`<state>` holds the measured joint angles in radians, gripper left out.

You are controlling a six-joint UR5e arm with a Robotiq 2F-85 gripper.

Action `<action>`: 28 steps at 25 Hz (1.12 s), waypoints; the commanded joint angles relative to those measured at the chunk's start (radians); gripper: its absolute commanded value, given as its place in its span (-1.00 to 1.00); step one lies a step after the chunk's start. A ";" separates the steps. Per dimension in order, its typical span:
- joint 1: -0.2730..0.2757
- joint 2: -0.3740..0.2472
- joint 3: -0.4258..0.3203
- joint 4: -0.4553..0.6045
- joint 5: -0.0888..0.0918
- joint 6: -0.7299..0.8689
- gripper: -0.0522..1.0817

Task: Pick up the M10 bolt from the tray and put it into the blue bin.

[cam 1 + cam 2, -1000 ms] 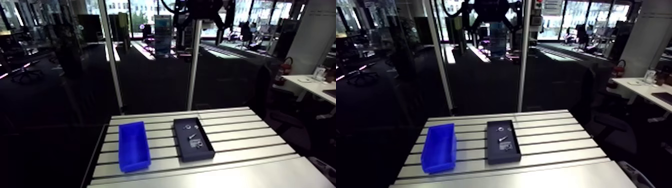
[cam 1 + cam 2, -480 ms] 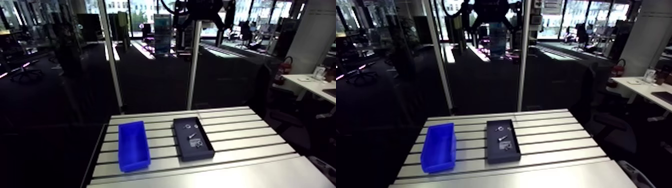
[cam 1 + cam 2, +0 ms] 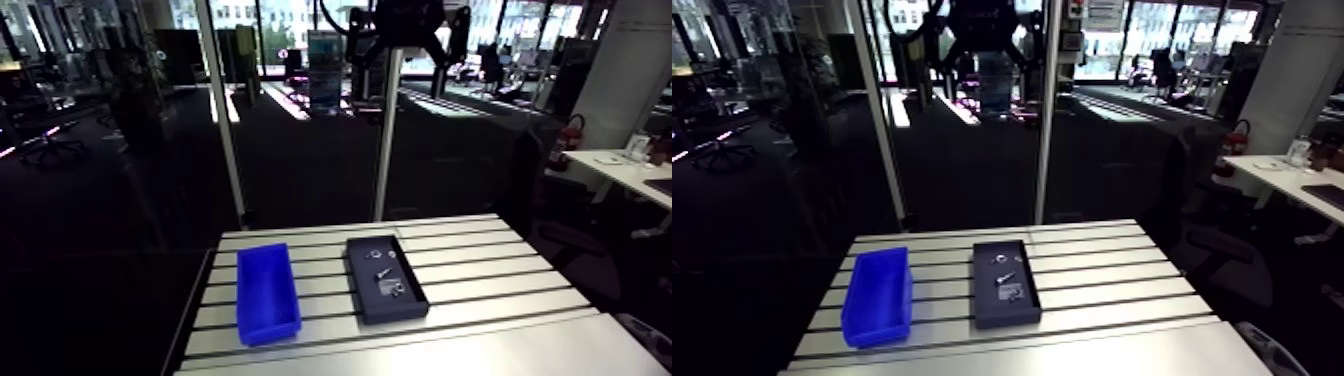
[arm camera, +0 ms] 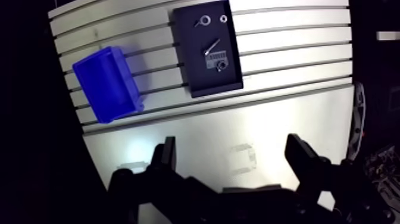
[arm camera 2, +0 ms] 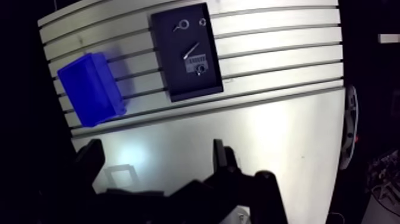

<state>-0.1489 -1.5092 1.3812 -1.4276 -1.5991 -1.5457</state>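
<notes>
Just one tray (image 4: 209, 83), one blue bin (image 4: 106, 82)

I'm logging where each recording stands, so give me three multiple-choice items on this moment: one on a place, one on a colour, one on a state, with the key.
1. The small metal parts lie: A in the bin; B in the tray; C loose on the table.
2. The bin is: A blue; B red; C grey.
3. The gripper is: A shut on something; B shut, empty; C open, empty.
Key: 1 B, they sit inside the dark tray. 2 A, its walls are plainly blue. 3 C, its fingers stand apart above the table with nothing between them.
</notes>
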 commanded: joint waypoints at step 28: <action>-0.075 0.110 0.134 -0.155 0.006 0.462 -0.88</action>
<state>-0.2053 -1.4224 1.4386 -1.4703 -1.5912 -1.1286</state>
